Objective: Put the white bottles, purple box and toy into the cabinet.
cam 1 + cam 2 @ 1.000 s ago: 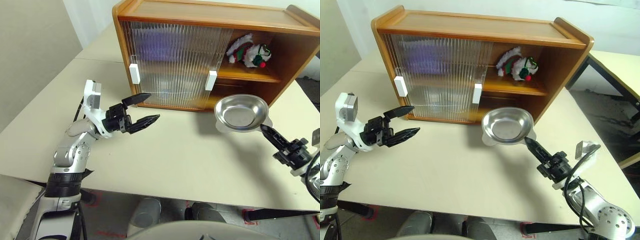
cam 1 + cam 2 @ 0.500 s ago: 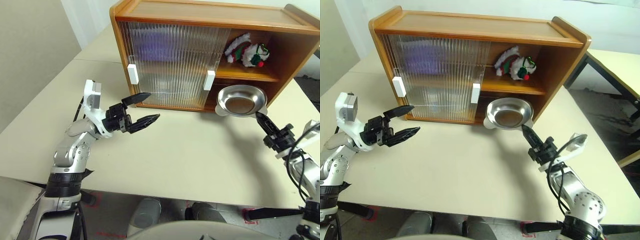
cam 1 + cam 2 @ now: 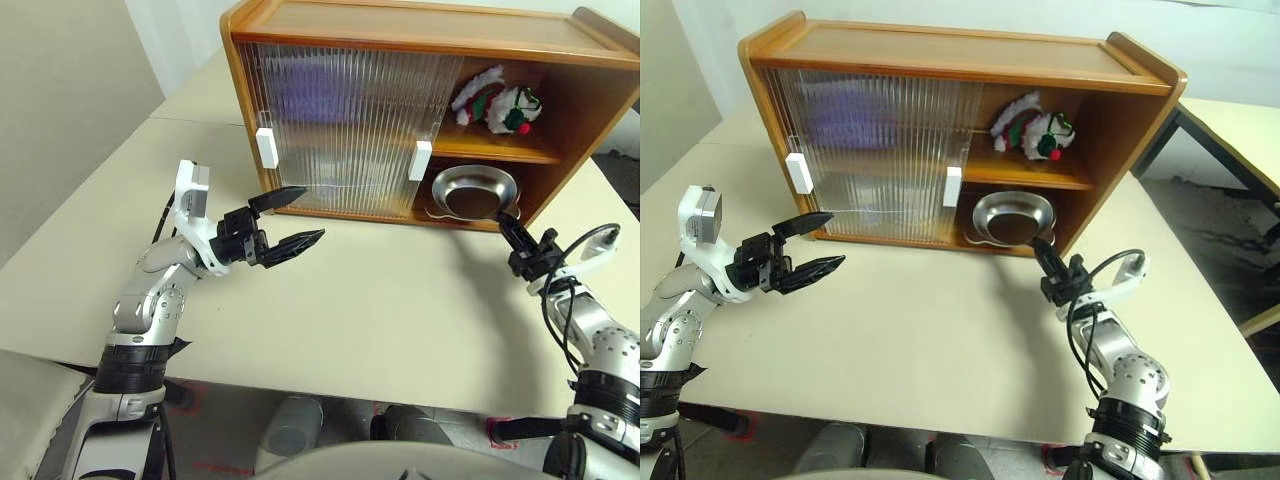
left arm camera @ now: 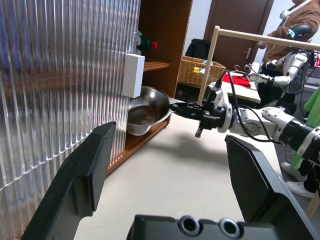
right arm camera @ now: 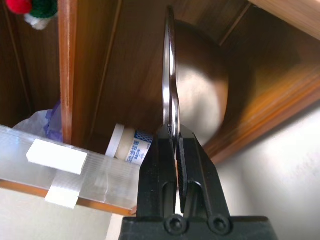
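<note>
The cabinet (image 3: 420, 40) stands on the pale table (image 3: 380, 320) with its ribbed doors slid to the left, leaving the right end open. On the upper shelf of that open end lies the toy (image 3: 497, 103), a small bear in red and green, well above and a little beyond the right claw (image 3: 508, 226).

The right claw is clamped tight on the rim of a steel bowl (image 3: 472, 192), which sits inside the lower compartment at the open end, directly under the toy's shelf. From the right wrist, a white bottle (image 5: 129, 143) with blue print shows deeper in that lower compartment, partly behind the door edge, beside the bowl. A bit of purple box (image 5: 51, 118) shows farther along behind the same door; how it lies I cannot tell.

The left claw (image 3: 298, 218) hangs over the table in front of the closed doors, fingers spread wide and holding nothing, well apart from the toy and the bowl.
</note>
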Action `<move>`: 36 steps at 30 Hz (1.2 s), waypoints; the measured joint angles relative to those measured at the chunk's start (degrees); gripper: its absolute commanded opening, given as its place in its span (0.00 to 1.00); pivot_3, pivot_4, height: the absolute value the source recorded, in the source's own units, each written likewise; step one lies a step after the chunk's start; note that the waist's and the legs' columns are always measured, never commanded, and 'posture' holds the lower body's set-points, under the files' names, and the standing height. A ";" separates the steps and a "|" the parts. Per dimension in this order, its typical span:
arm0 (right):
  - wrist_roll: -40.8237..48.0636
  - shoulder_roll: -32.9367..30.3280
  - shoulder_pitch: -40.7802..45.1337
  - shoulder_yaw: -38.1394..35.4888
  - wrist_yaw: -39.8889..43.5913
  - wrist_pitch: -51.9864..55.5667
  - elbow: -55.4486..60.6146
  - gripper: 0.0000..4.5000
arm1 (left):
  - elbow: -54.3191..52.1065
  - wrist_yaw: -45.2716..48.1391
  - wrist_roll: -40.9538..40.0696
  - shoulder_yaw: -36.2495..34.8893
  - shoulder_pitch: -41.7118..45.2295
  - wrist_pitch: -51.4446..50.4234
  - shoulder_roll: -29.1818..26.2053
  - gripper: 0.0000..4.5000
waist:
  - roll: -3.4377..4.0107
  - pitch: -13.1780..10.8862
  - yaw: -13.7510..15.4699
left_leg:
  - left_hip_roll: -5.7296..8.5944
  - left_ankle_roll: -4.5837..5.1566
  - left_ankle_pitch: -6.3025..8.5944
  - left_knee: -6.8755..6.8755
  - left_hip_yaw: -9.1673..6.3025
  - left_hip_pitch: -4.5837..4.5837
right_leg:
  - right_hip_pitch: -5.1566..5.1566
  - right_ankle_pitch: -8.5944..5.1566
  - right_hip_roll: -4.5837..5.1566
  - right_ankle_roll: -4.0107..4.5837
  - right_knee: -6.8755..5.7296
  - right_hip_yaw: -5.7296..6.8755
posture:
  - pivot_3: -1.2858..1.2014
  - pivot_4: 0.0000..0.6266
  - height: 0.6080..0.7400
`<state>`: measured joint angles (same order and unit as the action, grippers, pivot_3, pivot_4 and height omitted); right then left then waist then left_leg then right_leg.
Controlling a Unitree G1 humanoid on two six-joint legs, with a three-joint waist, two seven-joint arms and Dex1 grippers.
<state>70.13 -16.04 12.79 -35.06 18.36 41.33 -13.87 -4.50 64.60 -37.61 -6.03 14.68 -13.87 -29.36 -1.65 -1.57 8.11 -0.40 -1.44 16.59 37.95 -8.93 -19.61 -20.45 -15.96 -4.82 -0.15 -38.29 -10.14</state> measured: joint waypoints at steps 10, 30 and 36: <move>-5.06 1.80 6.65 -0.03 -1.05 -5.14 -7.74 0.00 | -0.17 -0.57 -0.05 0.04 0.01 -0.32 -0.15 1.00 | 0.02 -0.01 0.34 | -0.04 0.00 0.00 -0.06 -0.10 -0.01 | -0.07 0.04 0.18 0.11 0.00 0.00 | 0.61 0.06 1.00; -12.26 4.19 15.84 -0.43 -1.47 -15.28 -17.89 0.00 | -1.96 -1.60 -0.13 0.15 -0.35 -0.38 -0.05 1.00 | 0.05 0.00 1.75 | -0.11 -0.02 -0.01 -0.08 -0.10 -0.18 | -0.25 0.08 0.29 0.21 0.00 0.02 | 0.61 0.06 1.00; -12.56 4.51 15.90 -0.83 -1.79 -16.05 -18.00 0.17 | -1.98 -1.59 -0.13 0.15 -0.40 -0.47 -0.05 1.00 | 0.05 0.00 1.77 | -0.12 -0.02 -0.01 -0.08 -0.09 -0.17 | -0.25 0.08 0.29 0.28 0.00 0.03 | 0.61 0.07 1.00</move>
<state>57.57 -11.53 28.70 -35.88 16.58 25.29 -31.86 -6.47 63.01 -37.74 -5.88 14.28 -14.35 -29.41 -1.60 -1.57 9.88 -0.52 -1.46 16.58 37.87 -9.01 -19.78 -20.70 -15.88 -4.53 0.12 -38.29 -10.12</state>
